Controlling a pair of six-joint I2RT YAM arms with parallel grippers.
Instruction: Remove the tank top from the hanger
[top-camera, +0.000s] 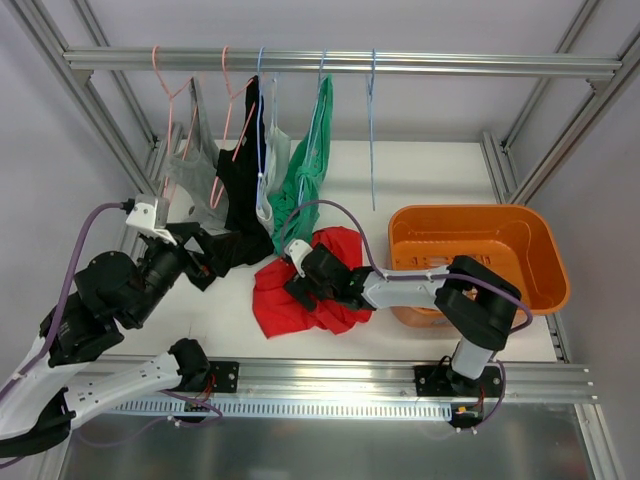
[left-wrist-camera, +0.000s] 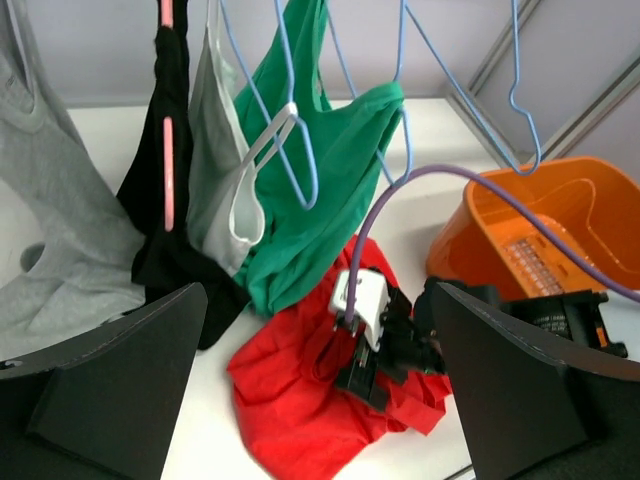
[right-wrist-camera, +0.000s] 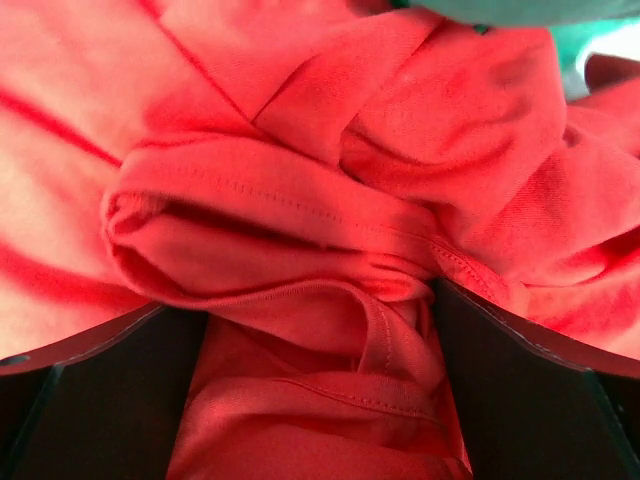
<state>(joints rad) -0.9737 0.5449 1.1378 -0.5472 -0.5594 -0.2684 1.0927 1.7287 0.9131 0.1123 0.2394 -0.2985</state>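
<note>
red tank top (top-camera: 275, 305) lies on the desk (top-camera: 420, 170), off its hanger: done, i judge. my right pincer (right-wrist-camera: 320, 385) gapes over it, my left pincer (left-wrist-camera: 315, 375) gapes empty.

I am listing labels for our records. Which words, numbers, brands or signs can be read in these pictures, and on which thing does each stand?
None. No readable text shows on the red top, the hanging clothes or the orange basket.
</note>
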